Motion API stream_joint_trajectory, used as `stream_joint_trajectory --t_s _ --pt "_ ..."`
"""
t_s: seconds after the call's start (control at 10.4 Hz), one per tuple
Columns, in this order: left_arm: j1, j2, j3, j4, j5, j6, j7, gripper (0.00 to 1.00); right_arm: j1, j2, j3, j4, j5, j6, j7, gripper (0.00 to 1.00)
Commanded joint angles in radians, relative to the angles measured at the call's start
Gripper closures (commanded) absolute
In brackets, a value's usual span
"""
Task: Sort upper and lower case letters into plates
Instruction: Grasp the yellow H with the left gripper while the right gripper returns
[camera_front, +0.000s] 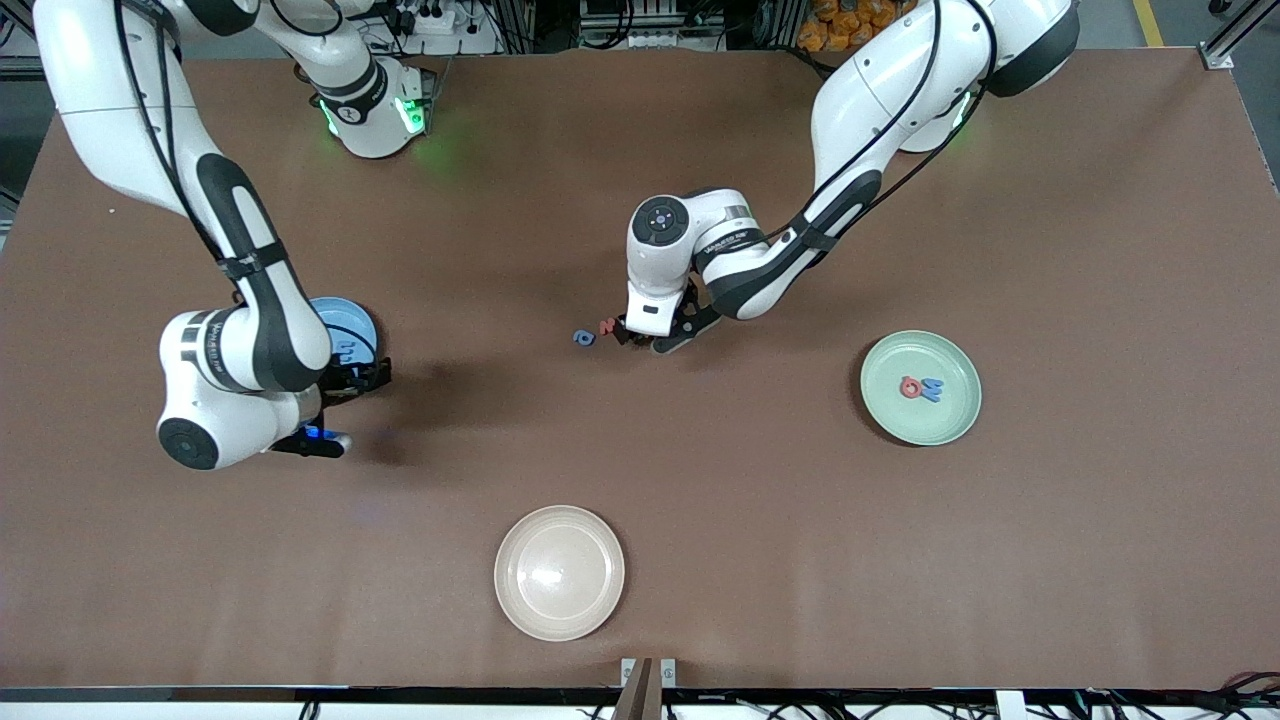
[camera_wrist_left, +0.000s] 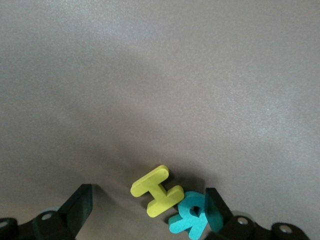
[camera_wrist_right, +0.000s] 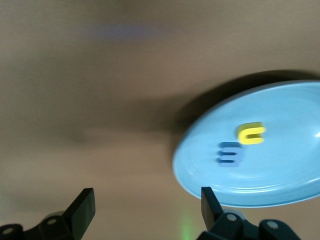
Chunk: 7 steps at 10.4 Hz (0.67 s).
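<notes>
Two hands open, empty: left hand (camera_wrist_left: 145, 212) around yellow H (camera_wrist_left: 156, 191); right hand (camera_wrist_right: 145, 210) by blue plate (camera_wrist_right: 280, 185).

A wide brown table (camera_front: 700, 520) fills the evenly lit room.

I read the flat yellow toy letter (camera_wrist_left: 156, 191) under the left wrist camera as a capital H — lying on the brown tabletop. Touching it, the flat teal toy letter (camera_wrist_left: 189, 220) reads as a capital R. On the plain blue plate (camera_wrist_right: 280, 185), the small yellow letter (camera_wrist_right: 251, 133) looks like a lowercase c; the blue letter (camera_wrist_right: 229, 153) beside it I cannot read. Printing on the white arm links is too small to make out.
</notes>
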<state>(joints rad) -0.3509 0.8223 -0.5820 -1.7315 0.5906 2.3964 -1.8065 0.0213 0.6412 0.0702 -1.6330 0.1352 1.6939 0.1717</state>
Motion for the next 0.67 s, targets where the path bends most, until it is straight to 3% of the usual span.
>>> stream_joint_trajectory --t_s 0.0,0.19,0.38,0.58 --pt "-0.016 0.018 0.016 0.018 0.032 0.017 0.001 0.00 0.009 -0.002 0.000 0.002 0.024 0.007 0.061 0.06" --pt "-0.017 0.023 0.017 0.018 0.041 0.027 0.001 0.18 0.044 -0.002 0.000 0.005 0.053 0.015 0.132 0.06" --pt "-0.017 0.024 0.017 0.018 0.045 0.030 0.001 0.27 0.081 -0.009 0.003 0.008 0.069 0.029 0.213 0.06" --pt "-0.016 0.024 0.017 0.018 0.045 0.030 -0.001 0.24 0.118 -0.012 0.003 0.018 0.096 0.033 0.270 0.06"
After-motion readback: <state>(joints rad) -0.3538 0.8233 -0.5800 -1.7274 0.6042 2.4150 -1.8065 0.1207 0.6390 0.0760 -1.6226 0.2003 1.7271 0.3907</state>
